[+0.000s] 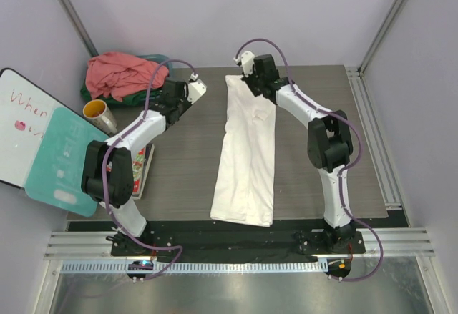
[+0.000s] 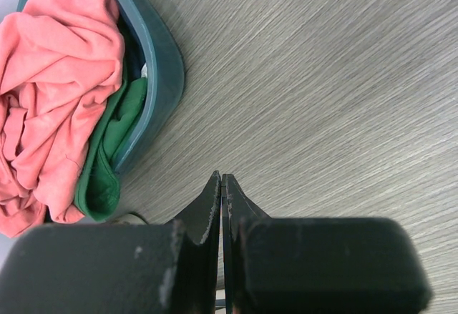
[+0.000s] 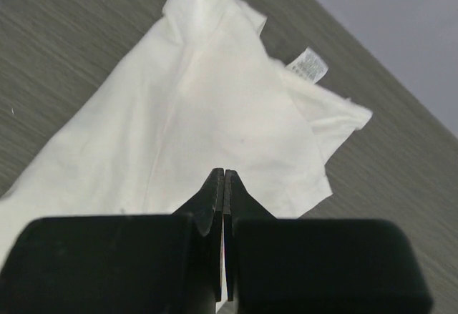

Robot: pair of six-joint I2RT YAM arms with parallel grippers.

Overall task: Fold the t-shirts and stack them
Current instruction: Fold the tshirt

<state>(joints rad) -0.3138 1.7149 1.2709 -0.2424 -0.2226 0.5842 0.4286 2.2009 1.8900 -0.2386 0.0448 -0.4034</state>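
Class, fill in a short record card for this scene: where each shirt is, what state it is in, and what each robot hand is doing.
White shirt: folded into a long strip, flat along the middle of the table
Pink shirt: crumpled, heaped in the basin
Green shirt: crumpled in the basin, partly under the pink one
Left hand: shut, empty, over bare table beside the basin
Right hand: shut, over the white shirt's far end

Three t-shirts: one white t-shirt (image 1: pixel 247 153), one salmon-pink t-shirt (image 1: pixel 118 73), one dark green t-shirt (image 2: pixel 107 164). One teal basin (image 2: pixel 168 78), one pale cup (image 1: pixel 101 116), one whiteboard (image 1: pixel 20 117), one teal board (image 1: pixel 61 164). Two grippers: the left gripper (image 2: pixel 220 179) and the right gripper (image 3: pixel 224 176).
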